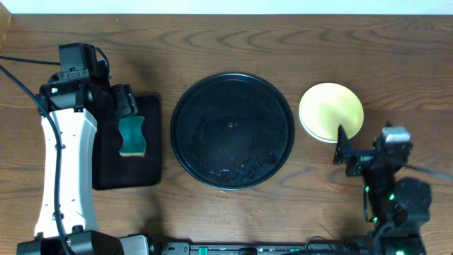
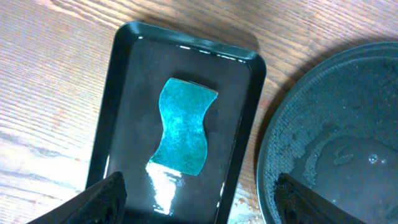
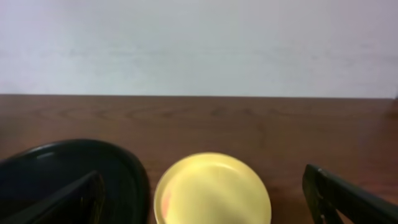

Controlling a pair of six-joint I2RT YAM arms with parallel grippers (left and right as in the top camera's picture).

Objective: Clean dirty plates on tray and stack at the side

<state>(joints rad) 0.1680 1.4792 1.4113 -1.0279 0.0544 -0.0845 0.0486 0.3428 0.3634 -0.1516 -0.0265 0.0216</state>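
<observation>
left claw (image 2: 199, 190): fingers spread wide above teal wavy-edged sponge (image 2: 183, 127) in small rectangular black tray (image 2: 118, 124) | right claw (image 3: 202, 199): likewise apart, facing pale yellow round plastic plate (image 1: 331, 112) | plate: on wooden table (image 1: 212, 42), just right of large round black tray (image 1: 232, 131)

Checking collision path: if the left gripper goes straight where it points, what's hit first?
Probably the sponge in the small black tray; the open left gripper points down at it. Depth unclear.
</observation>
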